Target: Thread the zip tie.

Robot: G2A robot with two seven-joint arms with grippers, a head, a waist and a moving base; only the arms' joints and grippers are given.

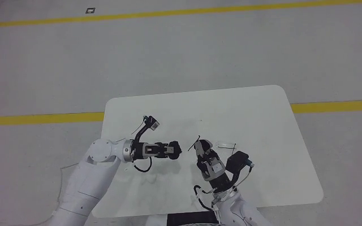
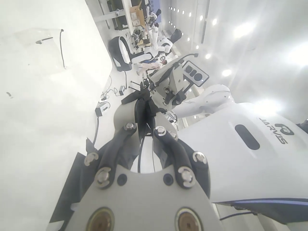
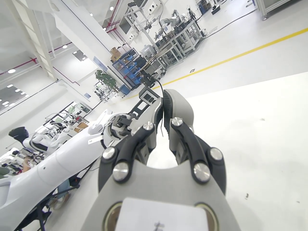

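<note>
My right gripper hangs low over the front middle of the white table, shut on a thin black zip tie. One end of the tie curves out past the fingertips and the other pokes back between the fingers. My left gripper sits just beside it, pointing at it, fingers pressed together. I cannot tell whether it grips anything. In the top view the tie's lower end lies close to the left fingertips.
A second black zip tie lies on a clear plastic bag beside the right arm. A few small dark specks dot the tabletop. The far half of the table is bare.
</note>
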